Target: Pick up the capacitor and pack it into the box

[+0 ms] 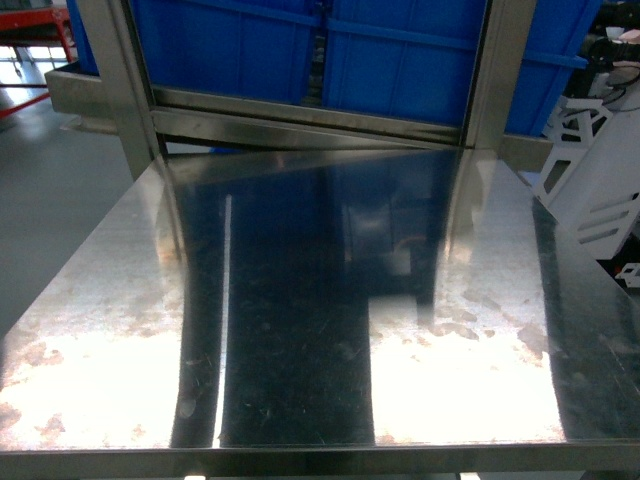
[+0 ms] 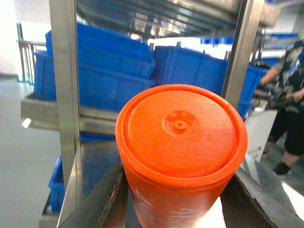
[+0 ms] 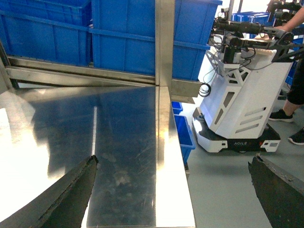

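Capacitor: the orange-red round plastic piece (image 2: pixel 180 156) with a moulded disc top and a small nub at its centre fills the left wrist view, standing upright between the two dark fingers of the left gripper (image 2: pixel 178 199); faint white print shows on its side wall. It does not appear in the head view.
Left gripper: its dark worn fingers (image 2: pixel 102 199) sit close against either side of the orange piece (contact looks snug, though the lower edge is cut off), so it has the piece clasped.
Right gripper: the right gripper (image 3: pixel 173 190) shows two dark finger tips spread wide apart at the lower corners of its wrist view, nothing between them.
Table: the shiny stainless steel tabletop (image 1: pixel 300 330) lies below, streaked with glare and dull blotches.
Shelf frame: steel uprights (image 1: pixel 120 90) rise at the table's far edge.
Bins: large blue plastic bins (image 1: pixel 250 45) sit behind the frame.
Beyond: a white wheeled robot base (image 3: pixel 242 104) stands on the grey floor to the right, and a person in dark trousers (image 2: pixel 289 109) is nearby.
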Available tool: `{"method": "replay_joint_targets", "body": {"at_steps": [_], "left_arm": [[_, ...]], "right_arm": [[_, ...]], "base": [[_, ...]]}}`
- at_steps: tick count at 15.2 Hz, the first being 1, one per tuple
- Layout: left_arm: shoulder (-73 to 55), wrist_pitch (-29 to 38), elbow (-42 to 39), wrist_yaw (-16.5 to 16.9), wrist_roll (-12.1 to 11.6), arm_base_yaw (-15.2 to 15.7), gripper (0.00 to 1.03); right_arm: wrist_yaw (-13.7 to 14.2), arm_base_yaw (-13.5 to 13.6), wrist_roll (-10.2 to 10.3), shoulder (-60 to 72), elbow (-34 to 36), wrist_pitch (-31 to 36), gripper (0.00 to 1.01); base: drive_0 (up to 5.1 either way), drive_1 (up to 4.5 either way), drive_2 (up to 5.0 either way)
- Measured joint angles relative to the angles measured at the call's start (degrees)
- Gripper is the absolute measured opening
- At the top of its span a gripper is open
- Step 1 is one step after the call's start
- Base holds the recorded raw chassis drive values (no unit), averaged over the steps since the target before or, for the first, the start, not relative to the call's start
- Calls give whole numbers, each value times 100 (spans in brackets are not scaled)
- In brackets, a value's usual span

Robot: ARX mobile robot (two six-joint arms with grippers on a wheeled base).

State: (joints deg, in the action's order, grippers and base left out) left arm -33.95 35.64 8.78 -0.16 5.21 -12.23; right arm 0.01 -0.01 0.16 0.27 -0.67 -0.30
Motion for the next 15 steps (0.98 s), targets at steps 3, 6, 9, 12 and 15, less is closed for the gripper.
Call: {"method": "replay_joint_targets", "body": {"at_steps": [3, 6, 9, 12, 15], "left_arm": [[275, -979, 199, -505, -101, -162, 44], [944, -1934, -44, -997, -411, 275, 44], [1215, -2061, -260, -706, -420, 496, 43], [1606, -2236, -448, -103, -420, 1270, 43], [1910, -2422, -595, 17, -424, 1207, 43]], "right_arm": [[-2, 0, -2, 0, 0, 0, 98], [0, 0, -2, 0, 0, 0, 98], [2, 0, -2, 0, 0, 0, 98], [0, 0, 0, 0, 0, -4, 98], [0, 0, -2, 0, 0, 0, 98]], "base": [[0, 0, 0], [0, 0, 0], [0, 0, 0], [0, 0, 0], [0, 0, 0]]}}
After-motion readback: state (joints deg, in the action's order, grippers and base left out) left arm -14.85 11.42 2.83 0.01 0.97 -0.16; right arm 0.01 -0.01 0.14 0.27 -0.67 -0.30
